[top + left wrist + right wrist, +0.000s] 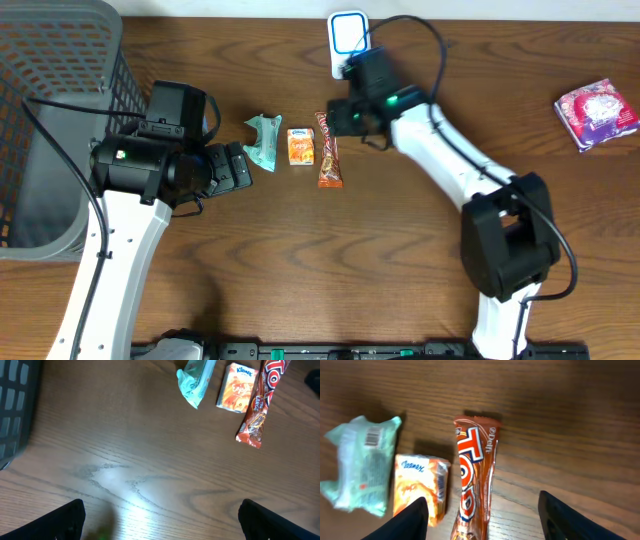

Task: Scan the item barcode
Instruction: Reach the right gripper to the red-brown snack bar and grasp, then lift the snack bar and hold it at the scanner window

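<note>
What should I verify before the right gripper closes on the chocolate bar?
1. The right gripper is open, one finger on each side of the chocolate bar: ok.
2. The bar lies flat, apart from the orange tissue pack: ok.
3. The bar's barcode faces up: cannot tell, only the logo side shows.
4. The left gripper is open, empty and away from the bar: ok.

The packet [362,467] is mint green, the tissue pack [420,487] orange, the candy bar [475,475] red-brown
</note>
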You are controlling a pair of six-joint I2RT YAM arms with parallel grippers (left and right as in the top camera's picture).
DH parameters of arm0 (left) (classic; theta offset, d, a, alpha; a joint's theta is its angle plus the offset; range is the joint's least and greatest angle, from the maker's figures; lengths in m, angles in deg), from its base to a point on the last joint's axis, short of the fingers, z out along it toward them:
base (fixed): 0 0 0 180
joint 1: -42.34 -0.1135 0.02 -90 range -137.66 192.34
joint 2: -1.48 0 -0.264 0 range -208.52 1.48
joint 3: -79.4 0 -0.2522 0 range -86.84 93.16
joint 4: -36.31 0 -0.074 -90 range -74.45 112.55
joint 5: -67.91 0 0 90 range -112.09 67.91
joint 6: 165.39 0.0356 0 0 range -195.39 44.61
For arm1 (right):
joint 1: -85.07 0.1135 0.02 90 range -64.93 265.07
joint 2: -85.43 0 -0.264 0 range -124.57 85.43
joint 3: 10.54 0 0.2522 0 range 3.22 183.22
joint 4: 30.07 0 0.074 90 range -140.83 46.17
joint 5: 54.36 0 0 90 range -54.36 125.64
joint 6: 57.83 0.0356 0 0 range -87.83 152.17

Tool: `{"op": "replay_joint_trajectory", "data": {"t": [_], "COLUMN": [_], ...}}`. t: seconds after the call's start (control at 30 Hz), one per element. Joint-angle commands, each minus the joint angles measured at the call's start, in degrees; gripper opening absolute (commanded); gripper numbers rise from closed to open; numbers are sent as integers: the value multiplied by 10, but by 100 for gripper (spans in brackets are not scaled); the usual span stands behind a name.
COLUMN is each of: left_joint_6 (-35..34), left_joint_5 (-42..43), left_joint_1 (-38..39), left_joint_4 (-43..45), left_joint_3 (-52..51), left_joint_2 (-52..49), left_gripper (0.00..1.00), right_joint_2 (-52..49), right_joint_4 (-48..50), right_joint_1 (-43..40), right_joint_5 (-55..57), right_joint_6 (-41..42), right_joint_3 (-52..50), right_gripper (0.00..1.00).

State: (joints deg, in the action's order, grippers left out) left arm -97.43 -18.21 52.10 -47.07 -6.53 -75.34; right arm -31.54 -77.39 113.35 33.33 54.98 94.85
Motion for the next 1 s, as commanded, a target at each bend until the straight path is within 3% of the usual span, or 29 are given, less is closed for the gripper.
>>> {"op": "replay_joint_trajectory", "data": {"t": [0.0,0.37,0.43,0.47,0.57,0.97], "left_joint_6": [5,5,5,5,5,5], "left_joint_5": [-9,-9,-9,-9,-9,-9], "left_joint_1": [-2,-2,-2,-2,-2,-2], "left_joint_4": [-2,-2,-2,-2,-2,-2], "left_joint_3": [0,0,0,0,0,0], "left_joint_2": [-2,-2,-2,-2,-2,-2], "left_gripper": [98,98,98,98,98,98], "right_joint_2": [0,-73,-83,-88,-88,-12], "right_joint_4": [5,25,25,24,23,40], "right_joint_1": [27,63,63,62,62,21], "right_joint_5": [123,123,123,123,127,149], "right_joint_6": [35,35,35,33,33,-31], "right_joint_3": [-6,-6,-6,-6,-6,79], "right_gripper": [63,56,40,24,2,1]}}
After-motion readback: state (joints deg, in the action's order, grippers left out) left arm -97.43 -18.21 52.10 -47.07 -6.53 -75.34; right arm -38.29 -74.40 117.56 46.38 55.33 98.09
